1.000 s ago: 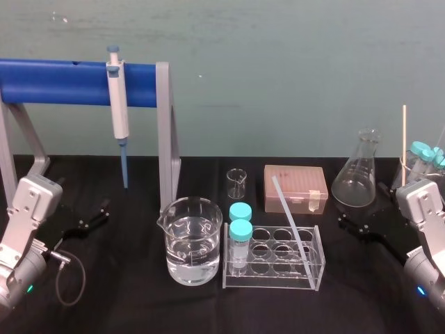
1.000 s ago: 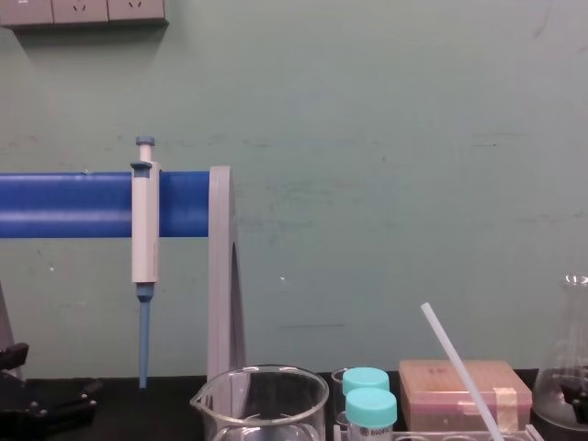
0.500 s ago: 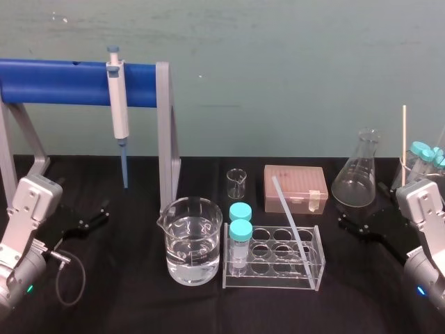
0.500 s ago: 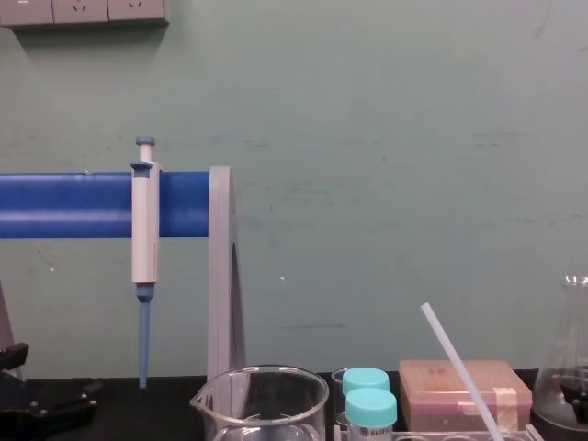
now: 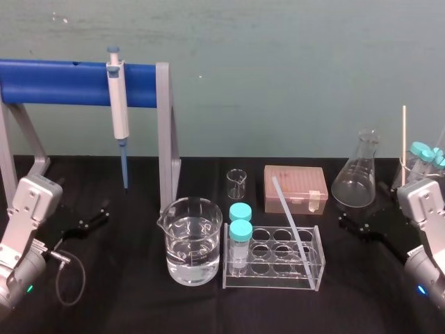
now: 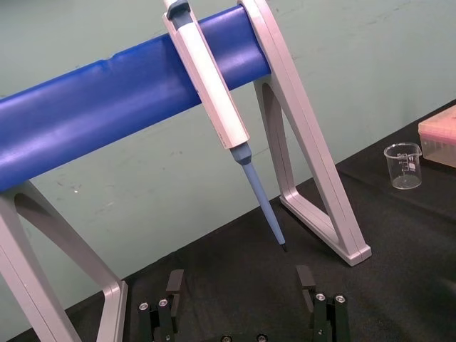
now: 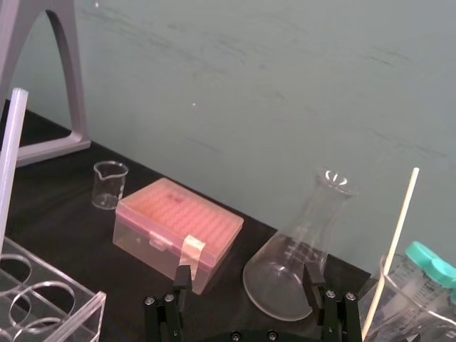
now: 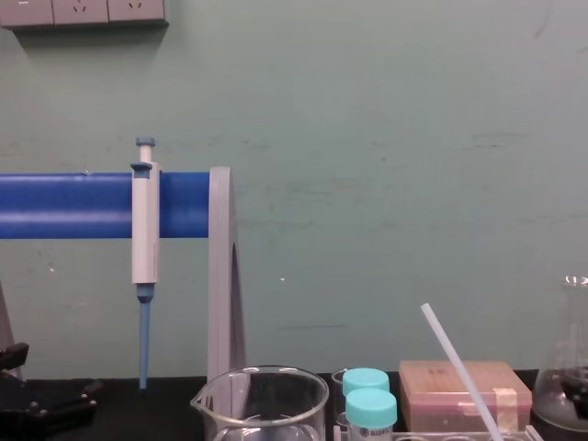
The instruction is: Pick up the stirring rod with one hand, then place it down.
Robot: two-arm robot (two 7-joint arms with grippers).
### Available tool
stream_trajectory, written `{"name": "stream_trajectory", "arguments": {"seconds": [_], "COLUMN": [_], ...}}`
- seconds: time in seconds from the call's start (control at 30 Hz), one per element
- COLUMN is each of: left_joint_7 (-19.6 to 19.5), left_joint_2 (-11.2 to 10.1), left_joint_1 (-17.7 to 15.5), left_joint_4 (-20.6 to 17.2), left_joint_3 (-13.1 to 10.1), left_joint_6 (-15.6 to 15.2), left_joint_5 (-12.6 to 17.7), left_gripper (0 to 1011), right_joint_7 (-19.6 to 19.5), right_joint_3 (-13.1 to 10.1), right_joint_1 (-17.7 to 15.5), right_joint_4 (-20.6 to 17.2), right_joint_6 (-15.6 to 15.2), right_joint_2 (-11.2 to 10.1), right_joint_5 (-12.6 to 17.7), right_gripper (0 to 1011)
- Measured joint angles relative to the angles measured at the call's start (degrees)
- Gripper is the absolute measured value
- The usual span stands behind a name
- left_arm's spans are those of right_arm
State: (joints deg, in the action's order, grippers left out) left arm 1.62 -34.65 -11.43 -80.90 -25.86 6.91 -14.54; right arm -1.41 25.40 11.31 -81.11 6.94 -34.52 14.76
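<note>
The stirring rod [image 5: 289,217] is a thin translucent white rod leaning in the clear tube rack [image 5: 272,282] at the table's middle, its top tilted back and left. It also rises in the chest view [image 8: 457,366] and at the edge of the right wrist view [image 7: 11,160]. My left gripper [image 5: 90,220] rests open at the far left, fingers apart over bare black cloth [image 6: 241,285]. At the far right my right gripper [image 5: 357,224] is open too, holding nothing [image 7: 247,279], well right of the rod.
A water-filled beaker [image 5: 193,240] stands left of the rack, two teal-capped tubes [image 5: 240,221] in it. Behind are a small beaker [image 5: 236,183], pink tip box [image 5: 295,188] and conical flask [image 5: 356,170]. A pipette [image 5: 119,106] hangs on the blue stand [image 5: 62,82]. A wooden stick [image 5: 403,142] stands far right.
</note>
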Motion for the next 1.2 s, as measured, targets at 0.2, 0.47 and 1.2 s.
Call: {"name": "stream_trajectory", "arguments": {"seconds": [0.2, 0.47, 1.2], "left_joint_7": [0.0, 0.0, 0.0], "left_joint_2": [0.0, 0.0, 0.0], "left_joint_1": [0.0, 0.0, 0.0], "left_joint_4": [0.0, 0.0, 0.0], "left_joint_3": [0.0, 0.0, 0.0], "left_joint_6": [0.0, 0.0, 0.0], "left_joint_5": [0.0, 0.0, 0.0], "left_gripper": [1000, 1000, 1000], "right_joint_7": [2.1, 6.4, 27.9], "right_joint_3": [-1.9, -5.6, -11.2], "right_joint_1": [-0.6, -1.3, -4.2], "right_joint_4": [-1.8, -5.6, -17.2], "right_joint_6": [0.2, -1.8, -18.7], "right_joint_2": [0.0, -0.7, -7.2], "right_joint_5": [1.9, 7.2, 27.9], "right_gripper": [1000, 1000, 1000]}}
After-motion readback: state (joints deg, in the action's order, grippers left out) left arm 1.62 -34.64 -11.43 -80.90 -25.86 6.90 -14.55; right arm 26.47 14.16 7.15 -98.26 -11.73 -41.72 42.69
